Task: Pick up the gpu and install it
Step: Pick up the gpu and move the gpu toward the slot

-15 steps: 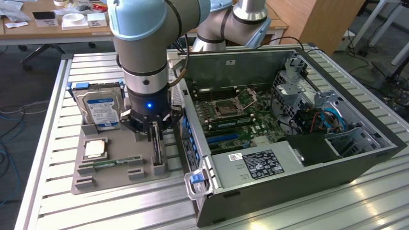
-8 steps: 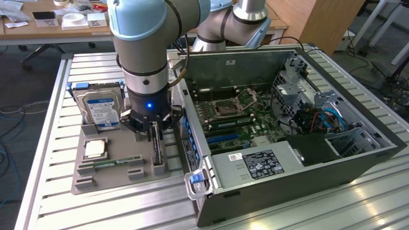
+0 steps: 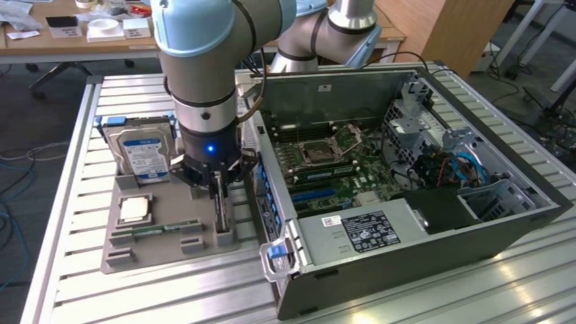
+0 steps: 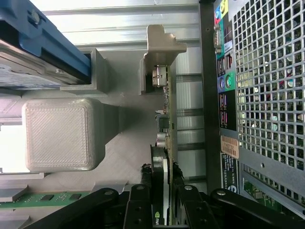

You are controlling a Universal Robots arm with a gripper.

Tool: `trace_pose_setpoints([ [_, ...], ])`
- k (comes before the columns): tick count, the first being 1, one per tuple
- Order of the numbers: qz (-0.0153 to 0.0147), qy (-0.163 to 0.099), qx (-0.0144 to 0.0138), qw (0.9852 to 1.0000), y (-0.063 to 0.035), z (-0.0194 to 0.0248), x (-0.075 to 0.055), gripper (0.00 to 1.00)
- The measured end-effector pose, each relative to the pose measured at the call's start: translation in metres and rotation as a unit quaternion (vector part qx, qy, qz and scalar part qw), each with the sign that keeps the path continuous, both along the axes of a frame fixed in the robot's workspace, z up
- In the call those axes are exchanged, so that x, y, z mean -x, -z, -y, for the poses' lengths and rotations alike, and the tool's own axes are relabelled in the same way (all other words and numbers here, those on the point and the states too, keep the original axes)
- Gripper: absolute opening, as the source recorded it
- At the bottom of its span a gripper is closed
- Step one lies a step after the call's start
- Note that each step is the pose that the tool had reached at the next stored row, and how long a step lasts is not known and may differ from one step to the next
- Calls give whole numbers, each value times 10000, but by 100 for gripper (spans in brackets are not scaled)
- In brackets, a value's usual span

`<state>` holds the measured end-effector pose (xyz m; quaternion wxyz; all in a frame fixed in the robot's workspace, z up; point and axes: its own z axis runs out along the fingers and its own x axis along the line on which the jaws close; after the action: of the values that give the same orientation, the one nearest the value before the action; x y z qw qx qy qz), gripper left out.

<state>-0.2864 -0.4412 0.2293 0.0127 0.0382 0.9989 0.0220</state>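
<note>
One card matters here: the thin, flat, dark gpu (image 3: 221, 219) stands on edge in the slotted posts of the grey printed plastic holder tray (image 3: 162, 250). It sits along the tray's 3 o'clock side in the exterior view, just beside the open black metal computer case (image 3: 405, 253). The black two-finger gripper (image 3: 217, 187) straddles the card's upper edge and looks clenched on both faces, grasping the gpu, which is not yet lifted. Step judged: pick-up, at the grip. A lift would call for a straight pull out of the posts, without twist, clear of the case wall.
</note>
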Motion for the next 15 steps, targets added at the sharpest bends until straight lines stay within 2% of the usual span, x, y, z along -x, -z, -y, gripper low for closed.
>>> trace_pose_setpoints([
  [9,0,-4,0,10000,0,0,0,27],
  [15,0,-207,0,9998,1,0,0,27],
])
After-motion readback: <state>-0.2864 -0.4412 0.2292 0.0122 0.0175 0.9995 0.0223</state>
